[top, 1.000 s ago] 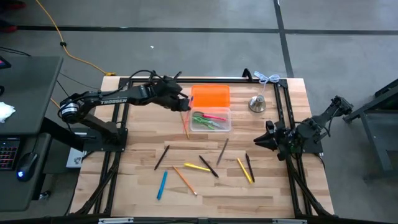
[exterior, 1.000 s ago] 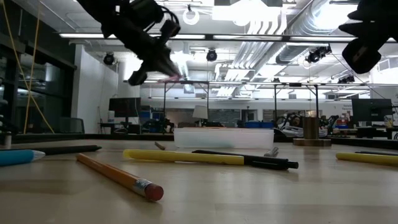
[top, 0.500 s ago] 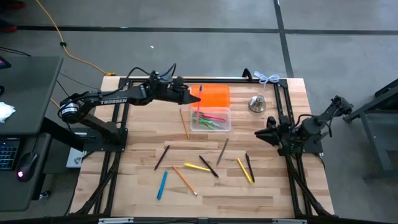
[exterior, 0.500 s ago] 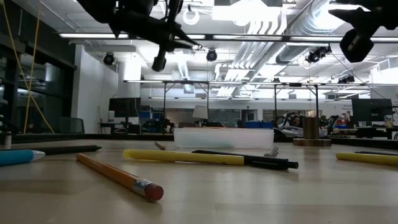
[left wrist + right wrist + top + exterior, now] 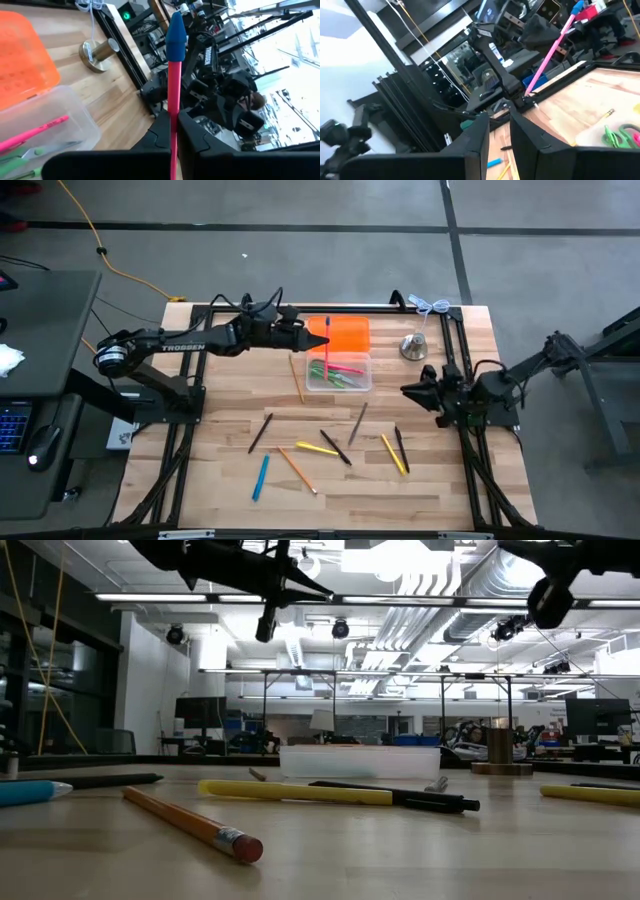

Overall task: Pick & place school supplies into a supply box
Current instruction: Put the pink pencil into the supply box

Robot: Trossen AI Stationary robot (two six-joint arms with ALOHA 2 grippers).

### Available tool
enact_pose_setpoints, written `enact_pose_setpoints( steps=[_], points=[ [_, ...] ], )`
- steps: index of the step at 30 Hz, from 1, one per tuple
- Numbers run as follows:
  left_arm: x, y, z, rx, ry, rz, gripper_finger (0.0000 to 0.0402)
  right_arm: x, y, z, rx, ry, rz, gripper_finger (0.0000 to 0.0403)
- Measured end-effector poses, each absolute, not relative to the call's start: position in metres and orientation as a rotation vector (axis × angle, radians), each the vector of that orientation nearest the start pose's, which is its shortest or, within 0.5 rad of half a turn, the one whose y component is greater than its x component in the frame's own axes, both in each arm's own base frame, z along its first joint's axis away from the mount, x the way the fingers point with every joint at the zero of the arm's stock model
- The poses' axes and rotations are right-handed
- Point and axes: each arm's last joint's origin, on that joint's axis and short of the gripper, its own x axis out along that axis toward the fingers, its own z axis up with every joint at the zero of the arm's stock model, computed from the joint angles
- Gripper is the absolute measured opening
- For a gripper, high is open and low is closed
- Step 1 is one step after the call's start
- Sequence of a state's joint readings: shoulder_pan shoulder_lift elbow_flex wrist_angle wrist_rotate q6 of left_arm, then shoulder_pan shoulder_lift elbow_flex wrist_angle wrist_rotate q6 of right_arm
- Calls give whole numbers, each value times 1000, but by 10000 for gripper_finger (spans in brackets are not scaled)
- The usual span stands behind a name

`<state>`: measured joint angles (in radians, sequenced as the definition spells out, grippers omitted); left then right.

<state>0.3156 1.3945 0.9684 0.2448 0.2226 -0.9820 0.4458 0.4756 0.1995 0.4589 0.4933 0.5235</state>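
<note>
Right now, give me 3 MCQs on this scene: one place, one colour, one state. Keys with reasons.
1. Where is the orange lid?
A. Against the clear box's far side
B. Under the blue pen
C. At the table's near edge

2. What colour is the cap on the pink pen in the left claw?
A. Green
B. Blue
C. Yellow

3. What state is the left claw in?
A. Open and empty
B. Shut on the pink pen
C. Shut on scissors

Key:
1 A: high view shows it touching the clear box, toward the table's far edge.
2 B: left wrist view shows a blue tip.
3 B: both fingers pinch the shaft.
</note>
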Motion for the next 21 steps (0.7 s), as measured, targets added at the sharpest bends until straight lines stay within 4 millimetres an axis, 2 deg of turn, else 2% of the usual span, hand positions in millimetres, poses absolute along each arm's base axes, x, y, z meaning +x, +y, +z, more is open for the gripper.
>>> enact_pose_setpoints(
  steps=[6, 12, 21],
  points=[
    [306, 82, 299, -1021, 118, 170, 37, 148, 38, 236, 607, -115, -28, 55],
    [308, 73, 299, -1016, 123, 163, 37, 179, 29, 249, 557, -58, -19, 55],
    [310, 69, 306, -998, 72, 111, 37, 216, 11, 259, 516, 10, 10, 55]
  ],
)
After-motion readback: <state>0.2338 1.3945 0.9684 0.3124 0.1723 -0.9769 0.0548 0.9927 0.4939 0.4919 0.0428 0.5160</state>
